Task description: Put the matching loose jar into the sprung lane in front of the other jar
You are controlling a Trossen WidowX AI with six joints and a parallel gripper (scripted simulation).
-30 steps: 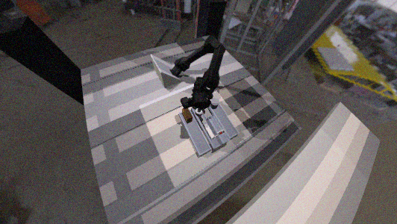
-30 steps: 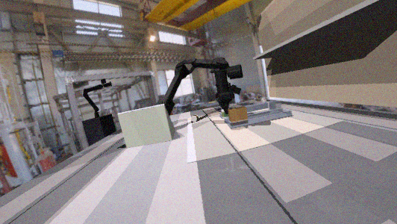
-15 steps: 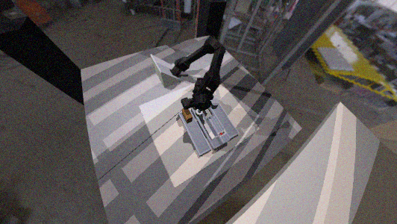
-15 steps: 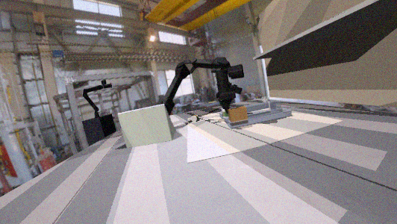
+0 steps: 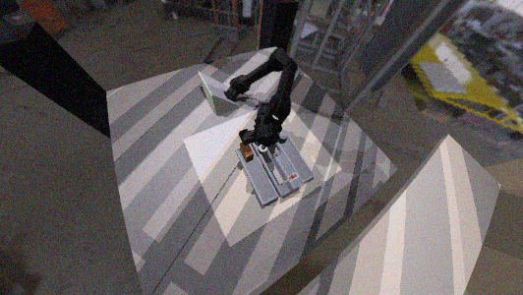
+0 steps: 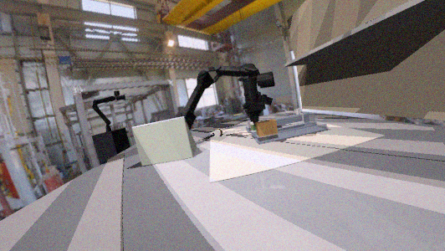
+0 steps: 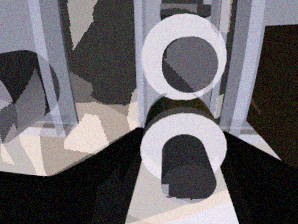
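Observation:
My gripper point(image 5: 263, 146) point(image 6: 254, 121) point(image 7: 180, 136) points down at the front end of the grey lane rack point(image 5: 262, 186) point(image 6: 294, 132). It is shut on a dark jar with a white ring top point(image 7: 151, 150), held upright at the lane mouth in the wrist view. A matching white-ringed jar point(image 7: 152, 57) stands directly behind it between the lane walls point(image 7: 140, 45). The two jars look very close; whether they touch is hidden. The held jar's base, the low front stop and the pusher plate are hidden or too small to tell.
An orange-brown block-like item point(image 5: 246, 152) point(image 6: 267, 128) stands at the front of the neighbouring lane. A dark round item point(image 7: 22, 95) shows in the lane at the wrist view's left. A red mark point(image 5: 293, 176) is near the rack's far end. A pale upright panel point(image 5: 216, 95) point(image 6: 164, 142) stands nearer the arm's base.

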